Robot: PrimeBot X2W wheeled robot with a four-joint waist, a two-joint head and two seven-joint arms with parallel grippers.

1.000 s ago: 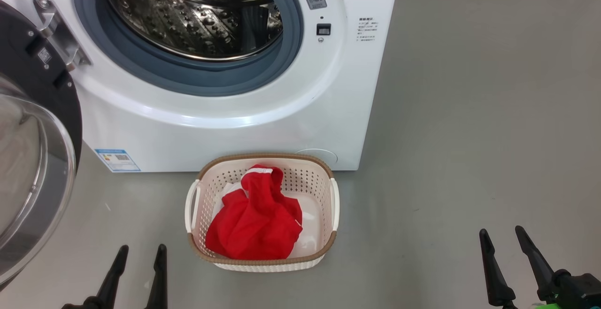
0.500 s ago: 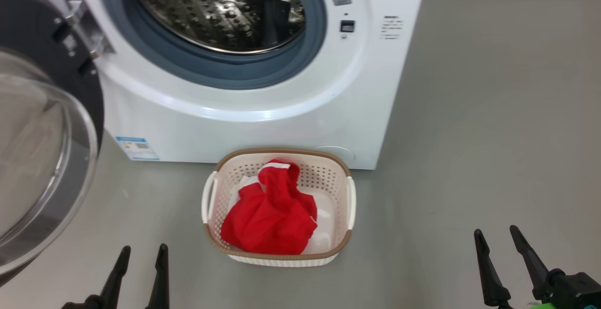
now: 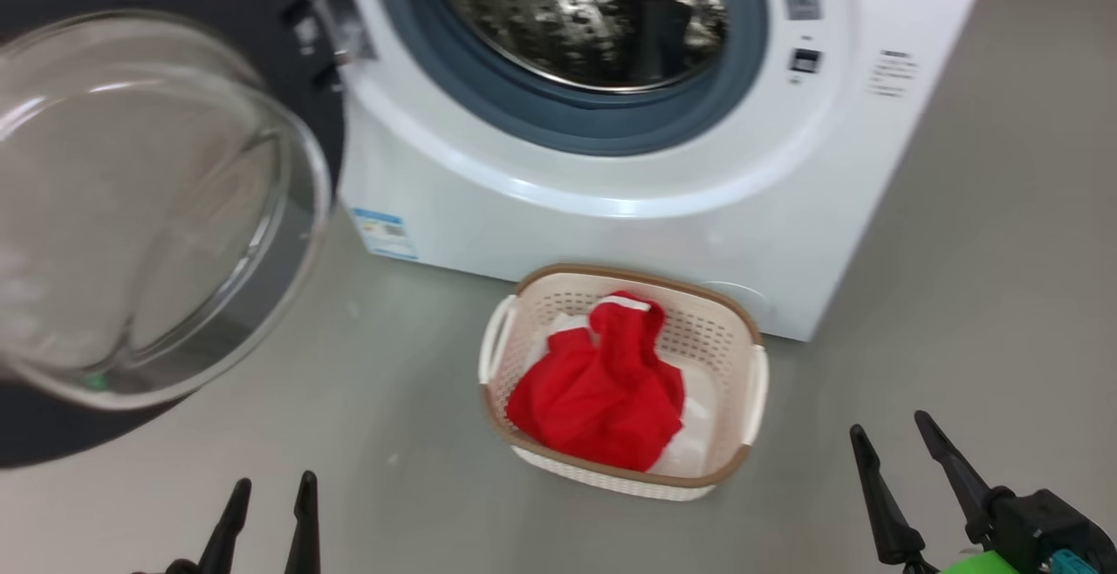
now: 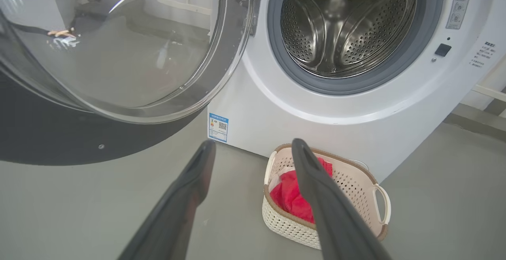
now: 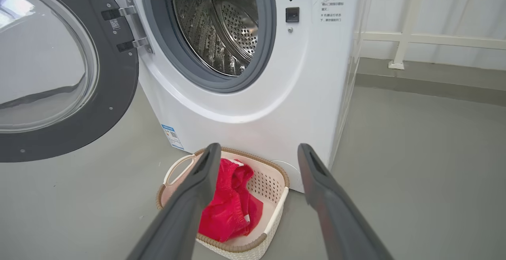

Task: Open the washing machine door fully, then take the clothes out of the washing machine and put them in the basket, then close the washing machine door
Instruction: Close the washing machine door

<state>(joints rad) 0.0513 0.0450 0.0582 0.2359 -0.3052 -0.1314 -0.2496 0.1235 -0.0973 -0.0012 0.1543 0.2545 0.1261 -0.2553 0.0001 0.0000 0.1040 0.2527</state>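
Note:
The white washing machine [image 3: 611, 199] [image 4: 348, 110] [image 5: 276, 94] stands with its steel drum bare of laundry. Its door [image 3: 157, 208] [image 4: 118, 46] [image 5: 51, 66], black-rimmed with a bulging glass bowl, hangs swung wide to the left. On the floor in front sits the cream basket [image 3: 737, 356] [image 4: 355, 185] [image 5: 272, 196], and the red clothes [image 3: 602, 391] [image 4: 286, 196] [image 5: 233, 208] lie bunched inside it. My left gripper [image 3: 269, 491] [image 4: 253, 149] is open at the lower left, below the door. My right gripper [image 3: 892, 434] [image 5: 257, 151] is open at the lower right, right of the basket.
Grey floor [image 3: 1003, 251] spreads to the right of the machine and around the basket. A white railing [image 5: 411, 34] runs along the wall behind the machine's right side. A blue label sticker [image 3: 384, 232] marks the machine's lower left front.
The head camera has turned left, so machine, door and basket have shifted right in the picture. Both grippers have moved a little, open. The clothes lie unchanged in the basket.

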